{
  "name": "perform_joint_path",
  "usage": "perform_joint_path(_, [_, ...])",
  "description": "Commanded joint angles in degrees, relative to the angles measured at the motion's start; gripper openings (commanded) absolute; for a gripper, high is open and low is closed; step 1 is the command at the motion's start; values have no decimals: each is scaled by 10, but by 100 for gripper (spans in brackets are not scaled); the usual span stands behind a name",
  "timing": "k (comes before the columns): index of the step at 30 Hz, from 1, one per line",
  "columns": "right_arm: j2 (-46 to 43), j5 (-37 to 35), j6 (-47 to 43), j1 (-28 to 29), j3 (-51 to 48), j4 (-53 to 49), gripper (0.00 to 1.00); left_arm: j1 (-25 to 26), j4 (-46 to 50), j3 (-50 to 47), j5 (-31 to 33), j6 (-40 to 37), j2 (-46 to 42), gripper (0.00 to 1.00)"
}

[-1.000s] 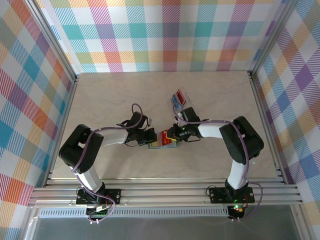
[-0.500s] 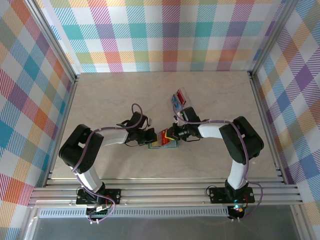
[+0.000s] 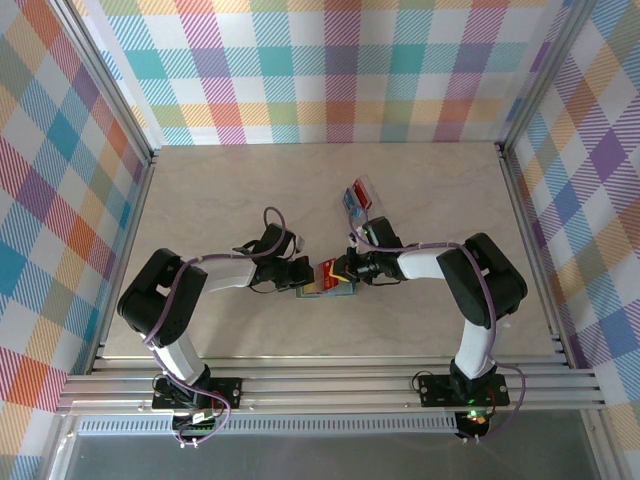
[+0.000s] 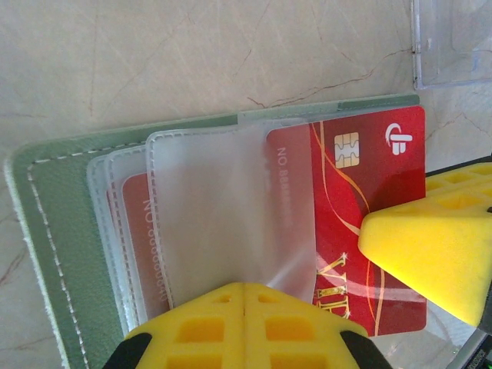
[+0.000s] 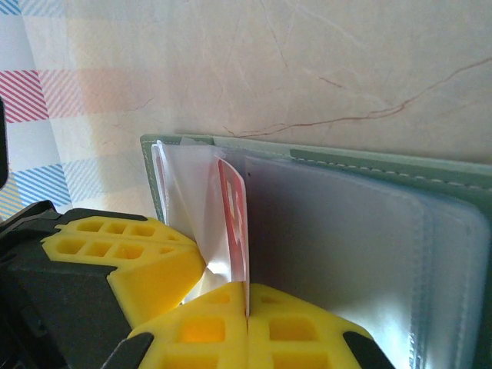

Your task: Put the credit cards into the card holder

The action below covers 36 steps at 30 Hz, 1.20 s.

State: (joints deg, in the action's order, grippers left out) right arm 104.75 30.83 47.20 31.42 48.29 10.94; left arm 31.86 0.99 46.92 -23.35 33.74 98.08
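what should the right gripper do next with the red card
Probably push the red card deeper into the sleeve. The right gripper is shut on the card, only its leading edge lies under the clear sleeve, and most of it sticks out. The left gripper pinches the sleeve, so the wallet looks steadied.

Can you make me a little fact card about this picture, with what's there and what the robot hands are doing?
wallet: green, lying open on the table, see-through pockets fanned out
left gripper: shut, pinching a clear pocket
right gripper: shut on the edge of the red card
red card: partly slid into that pocket, chip end sticking out
second red card: sits in a pocket nearer the wallet's outer edge
clear tray: farther back on the table
spare cards: red and blue, in the tray
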Motion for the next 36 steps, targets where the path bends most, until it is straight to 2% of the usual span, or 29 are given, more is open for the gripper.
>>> perform_joint_path(1, [15,-36,1,2,-5,-17,0,5,39,-20,10,-11,1,4])
perform_joint_path(14, [7,-57,-14,2,26,-54,0,6,42,-20,17,-14,0,4])
perform_joint_path(25, [-9,-47,23,3,-18,-3,0,7,44,-19,20,-13,1,4])
perform_joint_path(36, [-13,-49,42,7,-41,2,0,6,45,-20,26,-13,-2,4])
